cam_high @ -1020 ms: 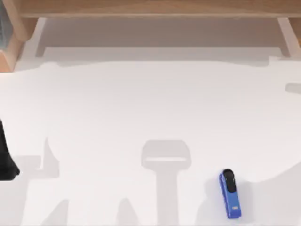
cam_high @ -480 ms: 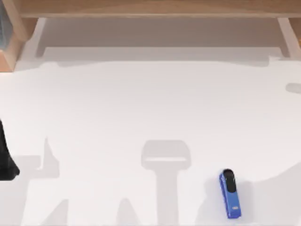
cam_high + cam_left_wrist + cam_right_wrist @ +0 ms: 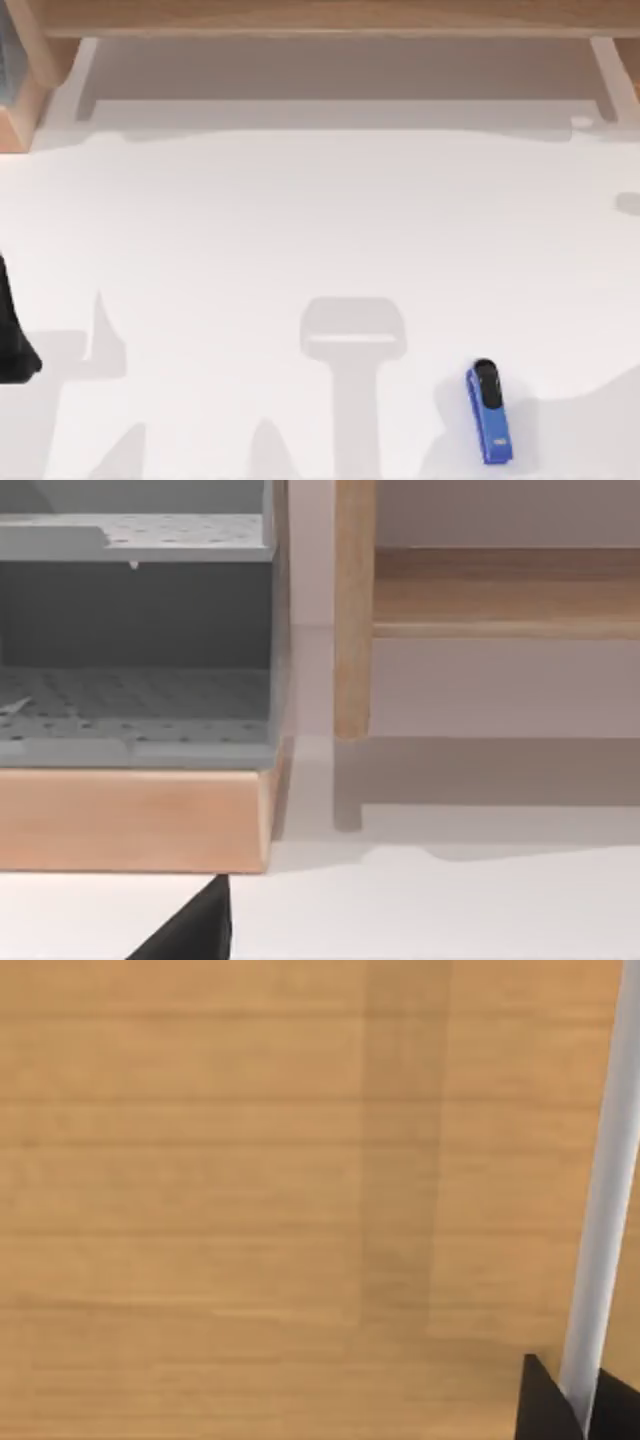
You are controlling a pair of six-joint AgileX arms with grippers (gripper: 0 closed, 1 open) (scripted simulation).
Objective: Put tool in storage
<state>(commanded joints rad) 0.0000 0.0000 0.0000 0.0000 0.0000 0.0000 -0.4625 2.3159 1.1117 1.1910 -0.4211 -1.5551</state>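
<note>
Table (image 3: 300, 230): white surface, bare over most of its area.
Wooden shelf (image 3: 320, 18): runs along the table's far edge on pale legs; the right wrist view faces wood-grain panel.
Storage unit (image 3: 130, 630): grey perforated shelves on a wooden base, at the far left corner — nothing seen lying on either shelf.
Left arm (image 3: 12, 335): dark form at the table's left edge, parked low; claw state cannot be told.
Tool (image 3: 488, 412): long grey rod, between the right claw's fingers.
Blue stapler: black end pointing away, lying flat near the front edge, right of centre — untouched.
</note>
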